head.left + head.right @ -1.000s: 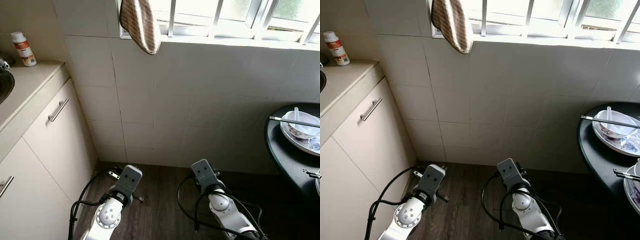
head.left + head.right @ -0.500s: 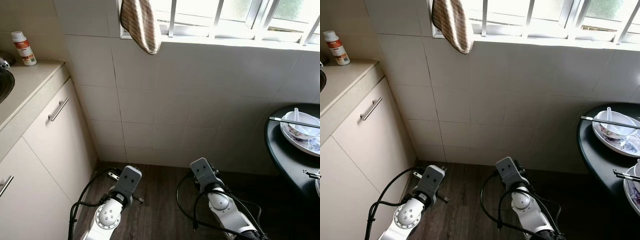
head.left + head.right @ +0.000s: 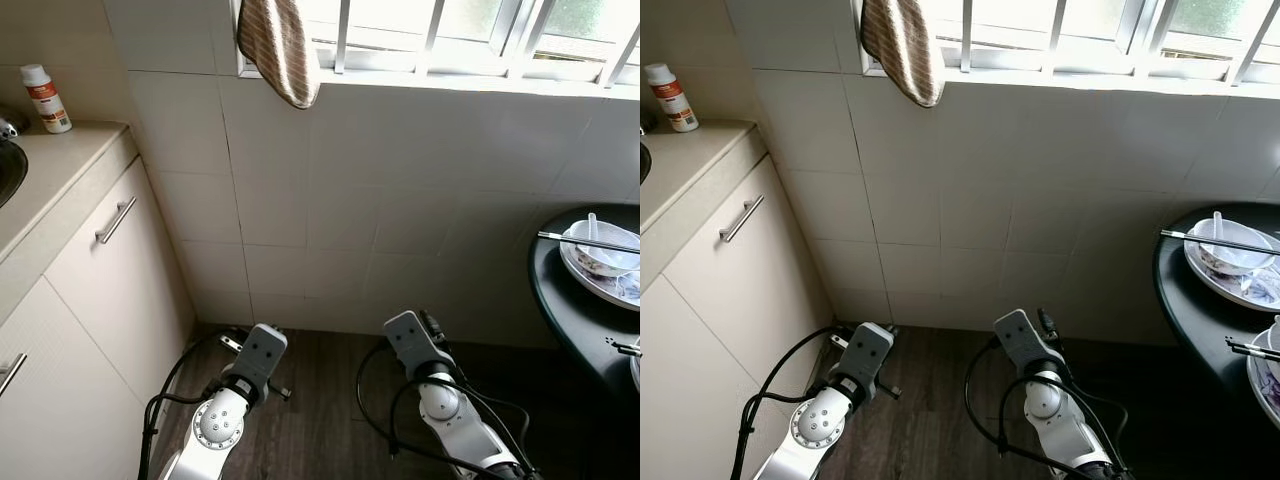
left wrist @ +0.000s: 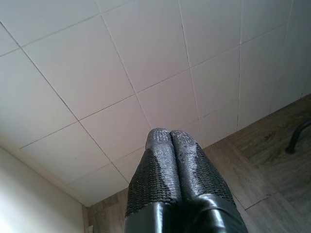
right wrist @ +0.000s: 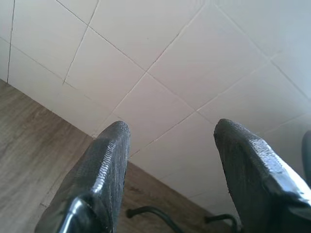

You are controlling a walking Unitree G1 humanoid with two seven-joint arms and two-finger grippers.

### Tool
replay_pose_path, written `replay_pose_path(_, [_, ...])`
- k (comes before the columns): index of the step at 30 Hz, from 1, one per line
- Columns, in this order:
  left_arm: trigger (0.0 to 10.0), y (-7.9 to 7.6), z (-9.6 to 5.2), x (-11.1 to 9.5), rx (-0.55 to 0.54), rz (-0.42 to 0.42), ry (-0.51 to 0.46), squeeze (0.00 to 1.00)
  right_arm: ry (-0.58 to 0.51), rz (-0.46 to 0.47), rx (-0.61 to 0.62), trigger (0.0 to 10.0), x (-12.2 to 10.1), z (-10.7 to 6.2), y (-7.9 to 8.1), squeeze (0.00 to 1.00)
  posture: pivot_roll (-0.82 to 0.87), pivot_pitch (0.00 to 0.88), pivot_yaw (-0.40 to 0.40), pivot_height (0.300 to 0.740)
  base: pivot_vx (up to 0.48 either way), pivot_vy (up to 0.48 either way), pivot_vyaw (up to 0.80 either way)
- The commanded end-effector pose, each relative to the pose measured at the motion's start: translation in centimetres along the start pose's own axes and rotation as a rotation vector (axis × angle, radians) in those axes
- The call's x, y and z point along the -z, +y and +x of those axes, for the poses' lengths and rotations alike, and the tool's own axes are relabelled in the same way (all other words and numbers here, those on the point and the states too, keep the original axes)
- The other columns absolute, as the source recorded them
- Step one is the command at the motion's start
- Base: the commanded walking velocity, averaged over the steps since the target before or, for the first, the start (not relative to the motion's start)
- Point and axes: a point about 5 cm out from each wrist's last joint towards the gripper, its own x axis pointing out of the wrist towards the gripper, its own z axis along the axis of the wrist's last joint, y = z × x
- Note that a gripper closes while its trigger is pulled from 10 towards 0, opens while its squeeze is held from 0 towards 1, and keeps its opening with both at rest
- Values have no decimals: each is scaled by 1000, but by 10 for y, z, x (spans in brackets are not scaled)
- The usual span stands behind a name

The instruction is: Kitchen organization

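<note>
Two tools at about table-top height, left tool pressed closed and empty, right tool spread wide and empty, nearer the bowl with chopsticks lying crosswise on the dark worktop far right.

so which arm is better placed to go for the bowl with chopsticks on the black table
Right, probably. The bowl sits on the black table at the robot's right, and the right gripper is open; the left gripper is shut.
</note>
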Motion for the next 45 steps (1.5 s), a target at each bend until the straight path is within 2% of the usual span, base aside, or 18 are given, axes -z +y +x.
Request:
replay_pose_path(1, [10000, 0, 1, -1, 10, -2, 0, 0, -36, -37, 14, 10000, -4, -1, -3, 0, 131, 0, -25, 740, 0, -480, 0])
replay_pose_path(13, [10000, 1, 2, -3, 3, -6, 1, 0, -63, -92, 33, 10000, -9, -1, -5, 0, 133, 0, -27, 740, 0, -480, 0])
replay_pose_path(22, [10000, 1, 3, -6, -8, -34, -20, 0, -114, -131, 45, 10000, -16, 0, -10, 0, 130, 0, -33, 740, 0, 0, -178])
replay_pose_path(23, [10000, 1, 3, -6, -8, -36, -20, 0, -149, -180, 46, 10000, -20, 0, -10, 0, 130, 0, -32, 740, 0, 0, -800])
replay_pose_path(24, [10000, 1, 3, -6, -8, -36, -20, 0, -149, -180, 46, 10000, -20, 0, -10, 0, 130, 0, -32, 740, 0, 0, -800])
replay_pose_path(26, [10000, 2, 3, -6, -8, -42, -22, 0, -230, -310, 50, 10000, -28, -1, -7, 0, 130, 0, -33, 740, 0, 0, 0])
replay_pose_path(27, [10000, 2, 3, -6, -8, -42, -22, 0, -230, -310, 50, 10000, -28, -1, -7, 0, 130, 0, -33, 740, 0, 0, 0])
replay_pose_path(29, [10000, 2, 3, -6, -8, -43, -22, 0, -233, -462, 167, 10000, -28, -1, -16, 0, 124, 0, -32, 740, 0, 0, 0])
replay_pose_path(30, [10000, 2, 3, -6, -8, -43, -22, 0, -233, -462, 167, 10000, -28, -1, -16, 0, 124, 0, -32, 740, 0, 0, 0])
replay_pose_path(31, [10000, 2, 3, -6, -7, -45, -22, 0, -201, -488, 219, 10000, -25, -1, -23, 0, 123, 0, -32, 740, 0, 0, 0])
replay_pose_path(34, [10000, 2, 4, -6, -5, -49, -22, 0, -141, -466, 215, 10000, -16, -1, -27, 0, 123, 0, -33, 740, 0, 0, 0])
replay_pose_path(45, [10000, 2, 3, -7, -5, -56, -21, 0, -44, -415, 252, 10000, -7, 0, -35, 0, 125, 0, -30, 740, 0, 0, 0])
